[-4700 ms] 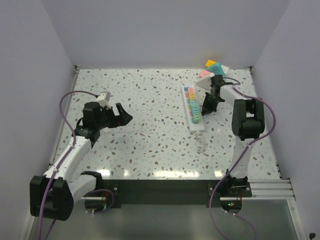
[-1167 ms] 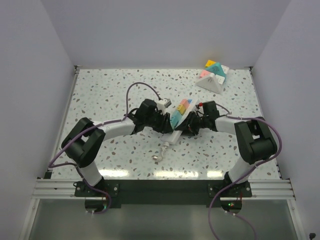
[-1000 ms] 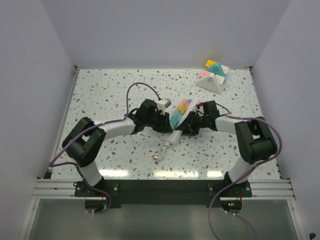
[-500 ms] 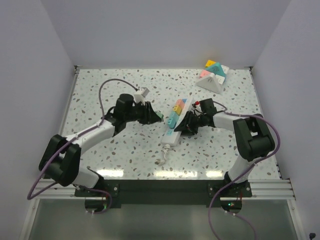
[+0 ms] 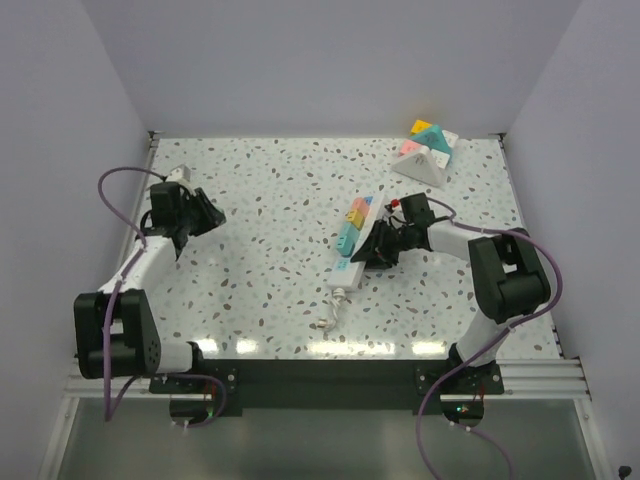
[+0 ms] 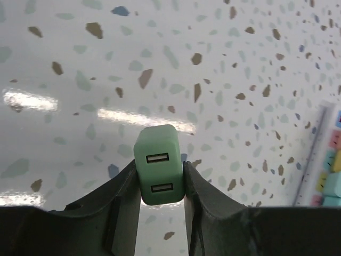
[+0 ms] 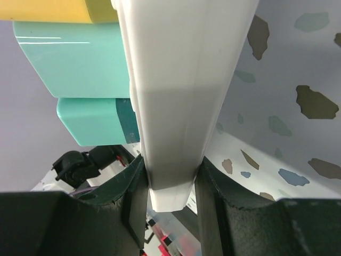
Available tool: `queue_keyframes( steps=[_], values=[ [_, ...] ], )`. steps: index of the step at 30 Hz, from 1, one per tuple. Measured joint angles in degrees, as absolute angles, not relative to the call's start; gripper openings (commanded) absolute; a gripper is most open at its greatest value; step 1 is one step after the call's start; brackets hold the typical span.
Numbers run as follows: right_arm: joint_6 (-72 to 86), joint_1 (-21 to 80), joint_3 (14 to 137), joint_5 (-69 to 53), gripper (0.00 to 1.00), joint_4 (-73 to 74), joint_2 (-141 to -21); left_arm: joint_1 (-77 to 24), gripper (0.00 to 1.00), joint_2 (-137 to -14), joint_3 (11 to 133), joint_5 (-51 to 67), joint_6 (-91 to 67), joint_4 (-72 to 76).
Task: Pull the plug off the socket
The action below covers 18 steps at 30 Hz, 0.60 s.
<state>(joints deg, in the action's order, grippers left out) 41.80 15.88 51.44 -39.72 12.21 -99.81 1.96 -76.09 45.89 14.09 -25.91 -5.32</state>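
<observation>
Left claw (image 5: 206, 214) sits at the left-middle of the overhead frame, well apart from the power strip (image 5: 352, 243), which lies diagonally just right of centre. Right claw (image 5: 377, 247) is clamped on the strip's right side, at its lower half. Several coloured plugs (image 5: 353, 221) sit in the strip's upper sockets. A short cord (image 5: 327, 315) trails off its lower end. Pyramid toy (image 5: 425, 152) at upper right on the speckled table (image 5: 280, 180).

Left wrist view: claw clenched on a green plug (image 6: 159, 172), low centre of frame, two USB ports facing the camera, a finger (image 6: 123, 205) on each side. Plug is out of the strip, whose edge shows at far right.

Right wrist view: both fingers (image 7: 133, 200) squeeze the white strip body at bottom centre. Teal plugs (image 7: 80, 69) and a yellow plug (image 7: 50, 9) stick out at upper left.
</observation>
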Motion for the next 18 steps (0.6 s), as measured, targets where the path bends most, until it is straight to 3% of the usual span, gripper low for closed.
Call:
queue_keyframes(
  steps=[2, 3, 6, 9, 12, 18],
  values=[
    [41.2, 15.8, 51.9, -39.5, 0.00, 13.3, -99.7, 5.1, 0.15, -78.1, 45.9, 13.1, -25.7, -5.6],
    [40.9, 15.7, 52.0, -39.4, 0.00, 13.6, -99.7, 6.3, 0.29, -79.4, 45.9, 13.1, -25.7, -5.6],
    [40.3, 15.7, 52.6, -39.1, 0.00, 14.7, -99.7, 7.9, 0.52, -83.0, 45.9, 12.7, -25.7, -5.8],
    [39.6, 15.7, 53.0, -38.9, 0.00, 15.8, -99.7, 8.0, 0.68, -85.0, 45.9, 11.7, -25.8, -6.6],
    [39.2, 15.7, 53.4, -38.6, 0.00, 16.7, -99.6, 8.0, 0.81, -85.5, 45.9, 10.8, -25.9, -7.1],
    [38.3, 15.8, 54.1, -38.4, 0.00, 18.0, -99.6, 8.0, 0.91, -83.7, 43.0, 9.3, -26.4, -6.9]
  ],
)
